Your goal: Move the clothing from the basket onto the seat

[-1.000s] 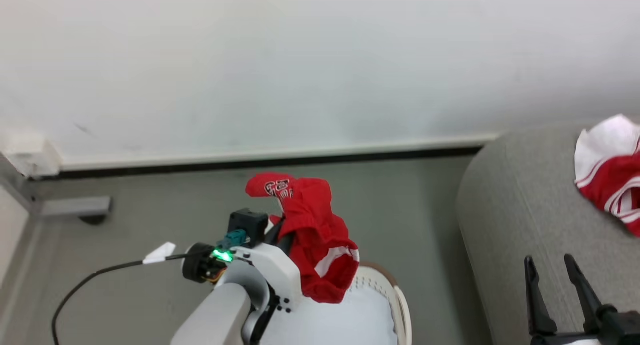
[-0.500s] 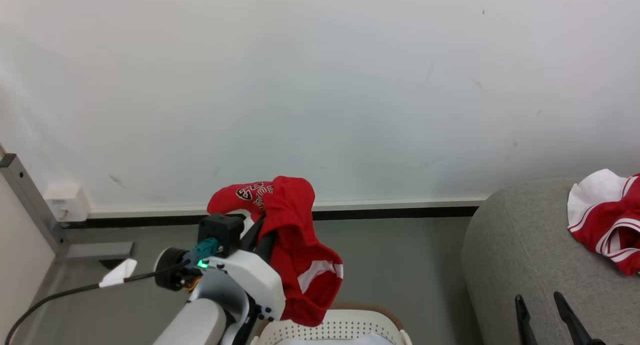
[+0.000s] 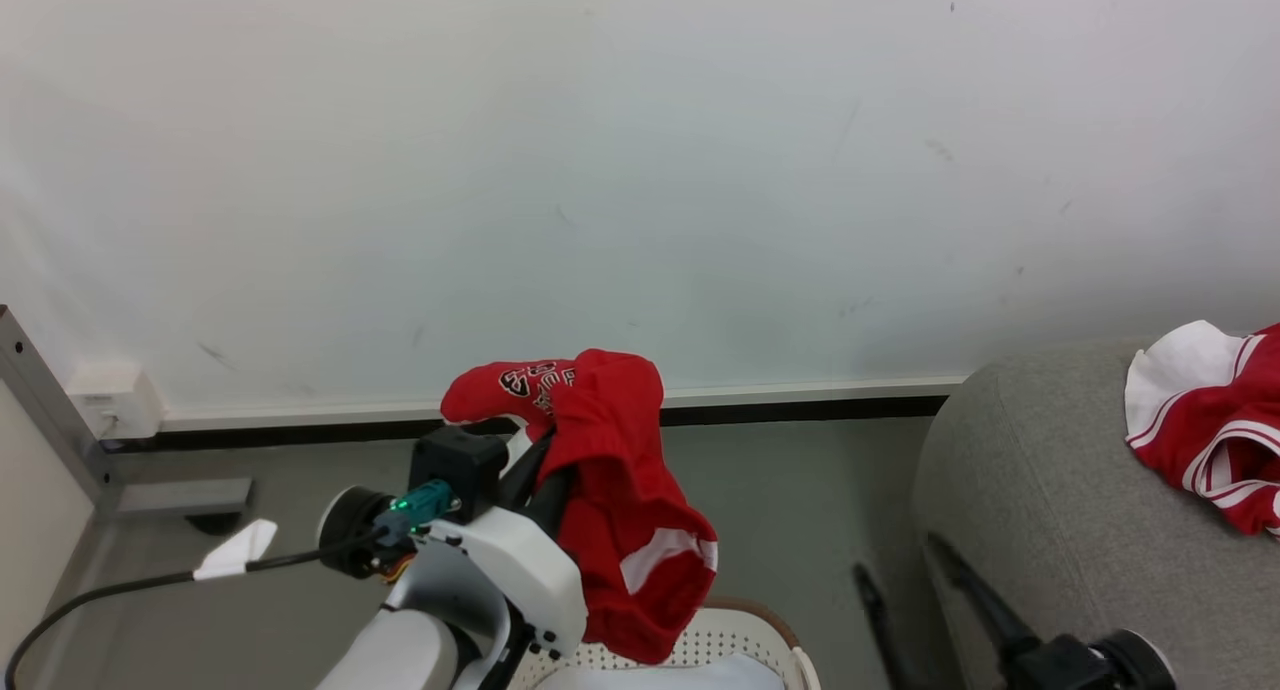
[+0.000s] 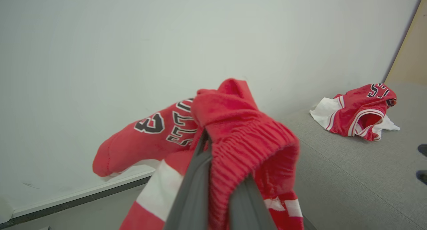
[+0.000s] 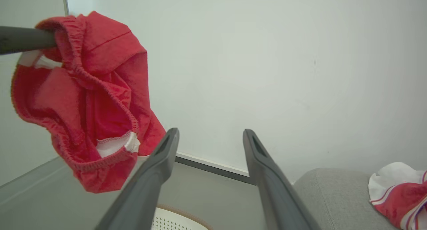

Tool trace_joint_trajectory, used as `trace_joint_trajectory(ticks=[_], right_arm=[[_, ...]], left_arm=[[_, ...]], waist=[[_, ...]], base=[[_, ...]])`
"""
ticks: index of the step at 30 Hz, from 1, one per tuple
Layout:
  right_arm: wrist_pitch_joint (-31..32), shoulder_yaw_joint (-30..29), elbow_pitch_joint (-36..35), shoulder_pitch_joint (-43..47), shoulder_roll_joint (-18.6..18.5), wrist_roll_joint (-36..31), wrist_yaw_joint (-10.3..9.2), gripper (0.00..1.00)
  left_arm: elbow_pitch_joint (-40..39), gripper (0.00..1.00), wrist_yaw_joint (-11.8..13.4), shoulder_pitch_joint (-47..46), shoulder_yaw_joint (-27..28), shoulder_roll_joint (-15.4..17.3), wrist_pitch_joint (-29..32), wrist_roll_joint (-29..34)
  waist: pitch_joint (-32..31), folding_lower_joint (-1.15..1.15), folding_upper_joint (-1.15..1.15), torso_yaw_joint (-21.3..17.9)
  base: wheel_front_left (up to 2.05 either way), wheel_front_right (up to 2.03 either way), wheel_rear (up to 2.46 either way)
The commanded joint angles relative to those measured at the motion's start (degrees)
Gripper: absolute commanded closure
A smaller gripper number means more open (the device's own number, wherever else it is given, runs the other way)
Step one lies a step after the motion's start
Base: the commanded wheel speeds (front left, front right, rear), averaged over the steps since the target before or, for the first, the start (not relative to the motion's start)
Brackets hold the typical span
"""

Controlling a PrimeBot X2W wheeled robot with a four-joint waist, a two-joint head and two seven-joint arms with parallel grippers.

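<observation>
My left gripper is shut on a red piece of clothing with white trim, which hangs just above the white basket at the bottom edge. In the left wrist view the clothing drapes over both fingers and hides their tips. My right gripper is open and blurred beside the left edge of the grey seat, with nothing between its fingers. A second red and white jersey lies on the seat. The right wrist view shows the held clothing at upper left.
A white wall with a dark baseboard runs close behind. A pale cloth lies in the basket. A black cable trails from my left wrist over the grey floor. A wall box and a metal post stand at the left.
The head camera has tilted up, showing more wall. My right gripper has swung left, off the seat to its left edge. The left gripper still holds the red clothing above the basket.
</observation>
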Motion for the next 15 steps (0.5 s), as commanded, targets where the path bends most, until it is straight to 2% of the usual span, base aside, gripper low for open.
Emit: trace_joint_trajectory(ticks=[1,5,9,15], right_arm=[[1.18,3.89,-0.6,-2.15,-1.21,1.24,-0.13,0.0],[2.5,14.0,0.79,-8.36,-3.51,3.12,-0.13,0.0],[1.88,21.6,5.26,-15.64,-3.18,4.86,-0.13,0.0],[0.01,26.16,14.39,-24.35,-0.52,5.25,-0.14,0.0]], left_arm=[[-0.58,1.0,0.08,0.27,-0.13,0.15,0.16,0.45],[-1.06,1.0,-0.37,-0.6,-1.25,-0.11,0.68,0.85],[-1.25,1.0,-0.75,-1.51,-2.32,-0.81,1.09,1.18],[-1.2,1.0,-1.45,-2.62,-3.99,-1.8,1.5,1.59]], waist=[[0.23,0.0,0.0,0.02],[0.86,0.0,0.0,0.24],[1.49,0.0,0.0,0.8],[2.19,0.0,0.0,2.0]], base=[[0.0,0.0,0.0],[0.0,0.0,0.0],[0.0,0.0,0.0],[0.0,0.0,0.0]])
